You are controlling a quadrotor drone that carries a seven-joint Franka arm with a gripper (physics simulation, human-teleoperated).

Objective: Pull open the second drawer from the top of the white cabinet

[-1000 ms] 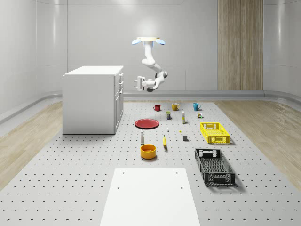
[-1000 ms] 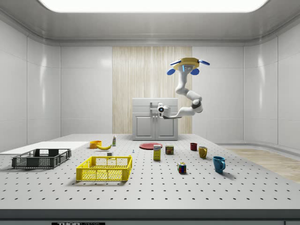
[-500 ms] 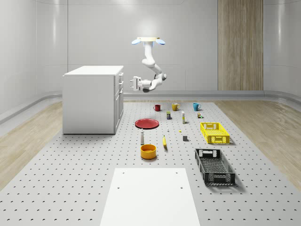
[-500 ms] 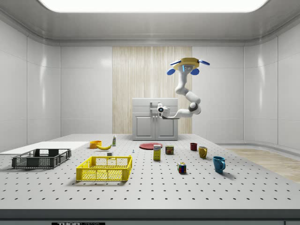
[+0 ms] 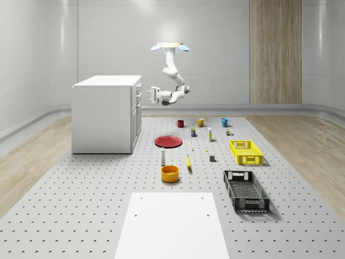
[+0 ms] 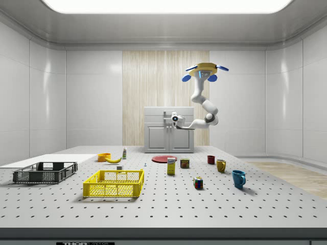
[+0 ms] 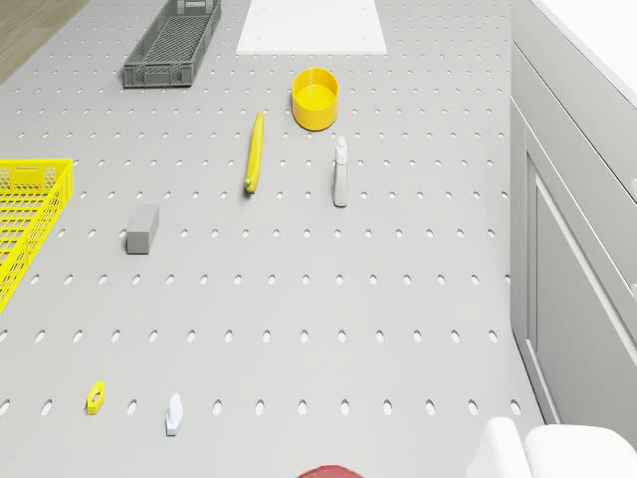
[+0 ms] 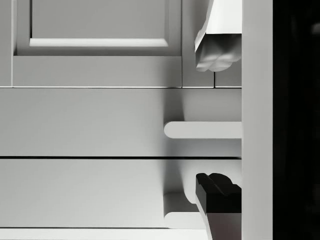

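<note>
White cabinet [image 5: 106, 113] stands on the perforated worktop [image 5: 81, 205] at the whole-scene view's left, its second drawer [image 8: 100, 122] shut, with a bar handle [image 8: 202, 130]. The end effector [image 8: 217, 117] sits close before the drawer fronts, fingers [image 8: 216, 50] spread apart either side of that handle without touching it. The drone [image 5: 170, 47] hovers beside the cabinet, on the mugs' side of the red plate [image 5: 168, 141].

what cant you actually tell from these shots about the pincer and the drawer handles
- Contact: in the whole-scene view the pincer sits close to the white cabinet, too small to tell touching from apart.
- Handle: in the wrist view a fingertip overlaps the other handle; depth unclear.
- Drawer fronts: in the drone view, cut off by the edge.
</note>
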